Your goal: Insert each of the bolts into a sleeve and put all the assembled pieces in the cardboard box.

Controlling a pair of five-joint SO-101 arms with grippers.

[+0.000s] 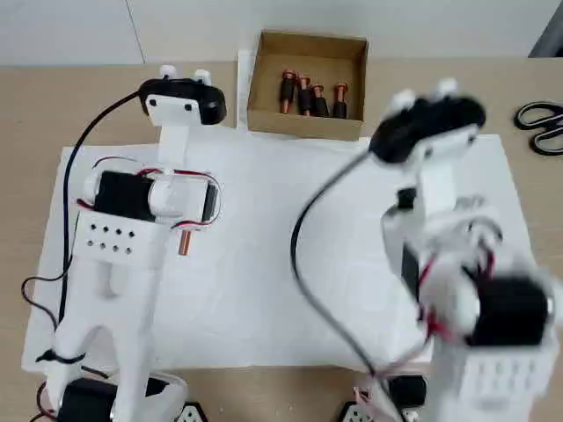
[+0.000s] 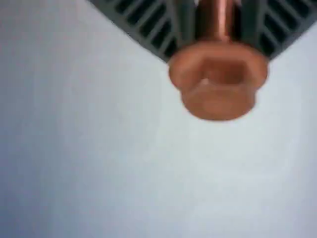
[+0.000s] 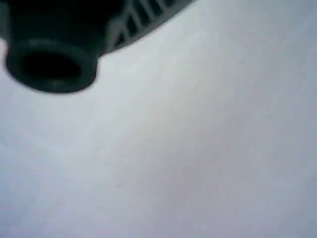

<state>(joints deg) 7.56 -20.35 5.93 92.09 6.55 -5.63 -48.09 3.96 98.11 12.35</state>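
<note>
**A:** Why is the bolt (image 2: 218, 79) carried that way?

**B:** The left gripper (image 2: 218, 17) has its fingers (image 2: 143, 22) closed on the copper shank, so the flanged head juts free beyond them, over the white sheet (image 1: 264, 299). In the high view the bolt pokes out from under the left arm, well apart from the other arm.

**A:** And the sleeve (image 3: 49, 64)?

**B:** It's clamped in the right gripper (image 3: 74, 25), with its open bore left uncovered (the end a bolt would have to enter, I'd judge). With each arm holding one half, I'd guess they're meant to be joined in the air rather than on the table (image 1: 35, 105).

**A:** How far along does it look?

**B:** The cardboard box (image 1: 262, 83), at the far edge of the sheet, holds four assembled pieces (image 1: 312, 97) lying side by side, black sleeves on copper bolts. This pair would make a fifth.

**A:** Anything else about?

**B:** Scissors (image 1: 541, 125) lie on the table out on the right arm's side, well apart from the box.
</note>
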